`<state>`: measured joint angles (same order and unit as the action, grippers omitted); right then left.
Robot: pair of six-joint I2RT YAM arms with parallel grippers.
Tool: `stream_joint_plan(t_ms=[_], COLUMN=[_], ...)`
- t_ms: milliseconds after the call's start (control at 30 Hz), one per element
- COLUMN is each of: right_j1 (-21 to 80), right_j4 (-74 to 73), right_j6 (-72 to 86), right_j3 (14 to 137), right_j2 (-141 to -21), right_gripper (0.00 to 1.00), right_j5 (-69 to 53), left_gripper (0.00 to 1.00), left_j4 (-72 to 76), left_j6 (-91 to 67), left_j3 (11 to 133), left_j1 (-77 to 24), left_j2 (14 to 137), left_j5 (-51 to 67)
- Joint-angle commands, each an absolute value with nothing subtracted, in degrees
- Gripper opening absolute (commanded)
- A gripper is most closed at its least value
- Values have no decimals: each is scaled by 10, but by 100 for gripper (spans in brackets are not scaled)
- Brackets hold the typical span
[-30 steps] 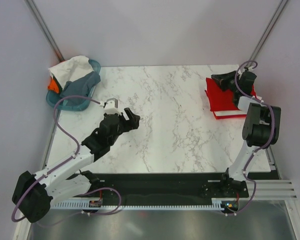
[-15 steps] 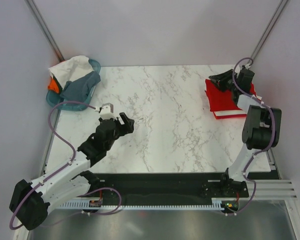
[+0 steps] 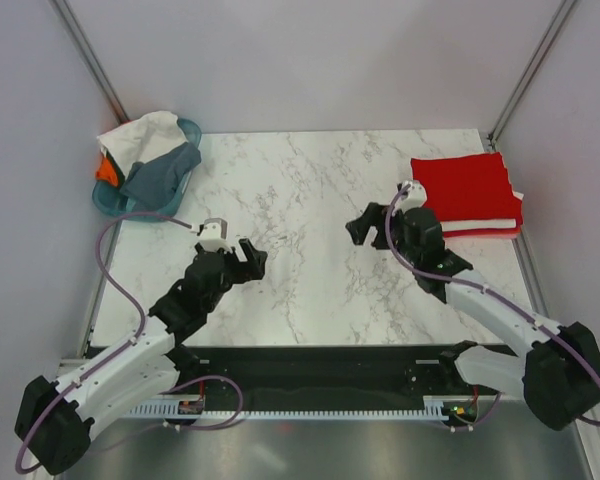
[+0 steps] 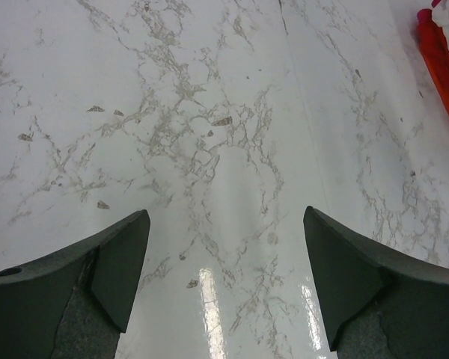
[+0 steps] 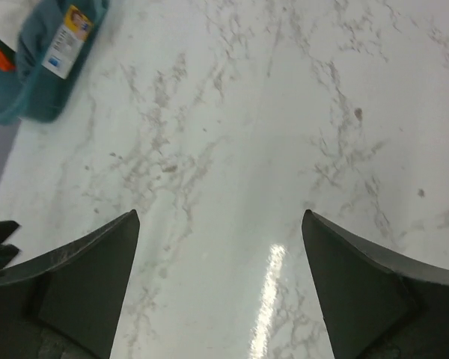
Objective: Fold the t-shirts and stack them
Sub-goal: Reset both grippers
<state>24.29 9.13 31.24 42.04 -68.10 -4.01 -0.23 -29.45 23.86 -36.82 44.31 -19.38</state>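
The left gripper [image 3: 252,252] and right gripper [image 3: 365,226] both hang wide open over the table [image 3: 310,190], holding nothing. A folded red t-shirt [image 3: 467,188] sits stacked at the far right corner. The other t-shirts [image 3: 145,145] lie heaped in the basket [image 3: 108,203], so I'd say most of the folding remains.

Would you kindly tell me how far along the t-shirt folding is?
Done: a folded red t-shirt tops the stack at far right. In hand: nothing; left gripper and right gripper both hang open over bare table. Left: unfolded t-shirts heaped in the teal basket.
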Motion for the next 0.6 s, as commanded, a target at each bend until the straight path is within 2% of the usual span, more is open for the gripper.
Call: stream_joint_plan(t_ms=[0, 200, 567], right_j1=[288, 290, 290], right_j4=[89, 63, 60], right_j6=[255, 235, 275], right_j3=[319, 220, 153], right_j2=[-600, -498, -410], right_gripper=[98, 98, 98], right_j5=[147, 127, 112], left_gripper=[91, 91, 91], left_j4=[8, 3, 3], left_j6=[-257, -248, -270], left_j3=[219, 185, 125], left_j1=[-367, -367, -367], left_j2=[416, 360, 280], left_j5=[-180, -174, -191])
